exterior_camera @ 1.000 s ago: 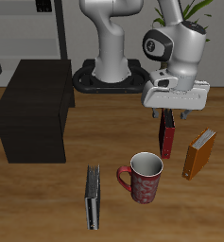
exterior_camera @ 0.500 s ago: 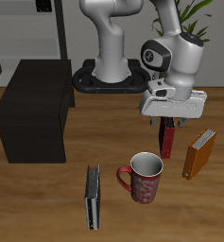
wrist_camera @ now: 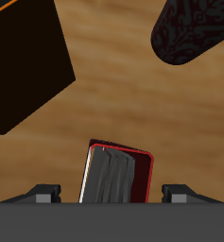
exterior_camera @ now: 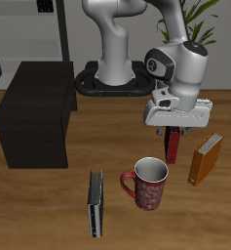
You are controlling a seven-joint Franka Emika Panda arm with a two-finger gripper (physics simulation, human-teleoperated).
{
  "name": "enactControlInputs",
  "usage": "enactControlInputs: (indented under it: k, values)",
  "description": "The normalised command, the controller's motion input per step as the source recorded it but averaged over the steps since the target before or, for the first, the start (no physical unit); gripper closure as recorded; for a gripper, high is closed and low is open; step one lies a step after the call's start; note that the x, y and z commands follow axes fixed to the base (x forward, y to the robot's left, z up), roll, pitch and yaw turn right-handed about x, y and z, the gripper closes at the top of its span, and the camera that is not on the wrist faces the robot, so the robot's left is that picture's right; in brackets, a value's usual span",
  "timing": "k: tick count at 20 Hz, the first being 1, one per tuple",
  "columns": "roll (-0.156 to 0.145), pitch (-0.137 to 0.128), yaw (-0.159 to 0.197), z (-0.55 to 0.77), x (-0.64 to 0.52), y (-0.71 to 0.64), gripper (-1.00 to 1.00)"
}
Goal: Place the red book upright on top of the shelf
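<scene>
The red book stands upright on the table behind the mug, thin and dark red. In the wrist view the red book shows its top edge between my two fingers, with a gap on each side. My gripper is open, straight above the book, with its fingertips at about the book's top. The shelf is a low matte black box with a flat bare top, far across the table from the gripper.
A red patterned mug stands just in front of the red book. An orange-brown book stands beside it. A dark grey-black book is near the table's front edge. A tall grey rack and a plant stand at the back.
My gripper has come down toward the red book's top and shifted slightly. The book, mug and other books have not moved.
</scene>
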Motion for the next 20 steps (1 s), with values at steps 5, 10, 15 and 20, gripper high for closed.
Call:
enactControlInputs:
  k: [5, 10, 15, 20]
  values:
    - [0.006, 0.016, -0.013, 0.0, 0.04, -0.06, 1.0]
    - [0.046, 0.06, -0.044, 0.19, 0.01, -0.21, 1.0]
    - [0.03, 0.018, 0.033, 0.46, -0.05, -0.31, 1.0]
    - [0.103, -0.005, 0.076, 0.63, -0.13, -0.37, 1.0]
